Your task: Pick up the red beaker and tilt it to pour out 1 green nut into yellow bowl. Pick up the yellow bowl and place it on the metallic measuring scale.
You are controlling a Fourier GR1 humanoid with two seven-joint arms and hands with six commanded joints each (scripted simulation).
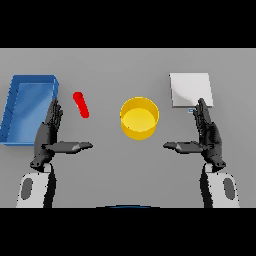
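A red beaker [81,104] lies or stands on the grey table just right of my left hand's fingers. A yellow bowl [139,117] sits in the middle of the table. A metallic measuring scale [190,89] lies at the back right. My left hand [48,134] is open, fingers straight and thumb out to the right, a little left of and nearer than the beaker. My right hand [207,134] is open, thumb out to the left, just in front of the scale and right of the bowl. No green nut shows.
A blue tray [14,107] stands at the far left, right beside my left hand.
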